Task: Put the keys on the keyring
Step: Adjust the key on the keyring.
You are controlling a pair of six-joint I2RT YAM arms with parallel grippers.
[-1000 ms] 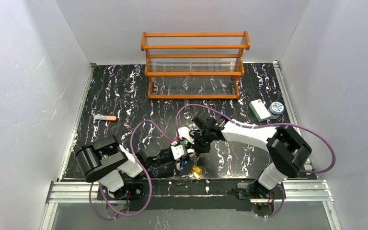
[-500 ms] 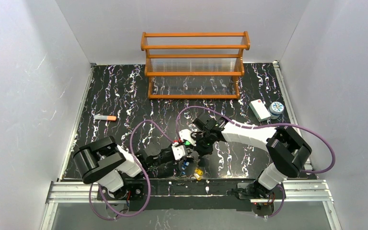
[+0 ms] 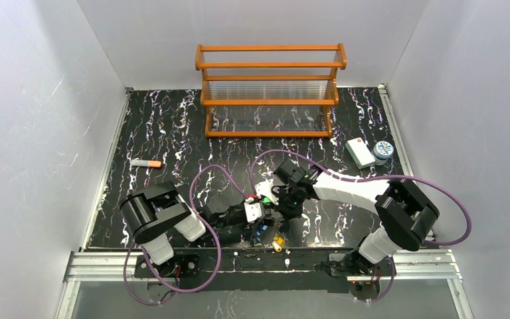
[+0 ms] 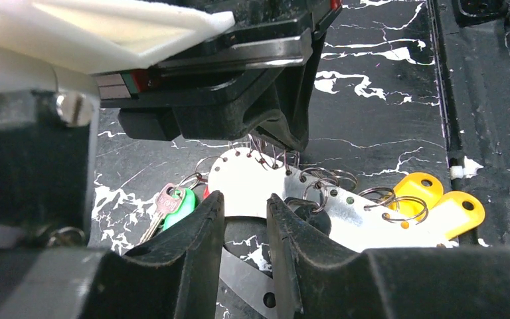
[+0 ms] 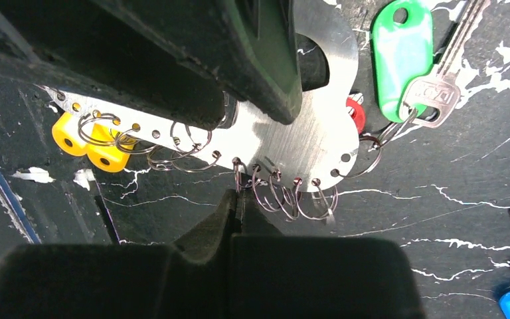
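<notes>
Silver keyring [image 5: 312, 133] clamped in left gripper [image 4: 244, 199]; right gripper [image 5: 238, 199] closed, tip at its small rings [image 5: 285, 196].

No legible text, brand or number on any item. The silver key [image 5: 431, 93] beside the green tag [image 5: 402, 56] carries stamped characters on its head, in the right wrist view, too blurred to read

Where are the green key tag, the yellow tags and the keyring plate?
green key tag [image 5: 402, 56]: right wrist view, middle of plastic head.
yellow tags [image 4: 461, 211]: left wrist view, right-hand tag's face.
keyring plate [image 5: 312, 136]: right wrist view, bare metal face.
</notes>
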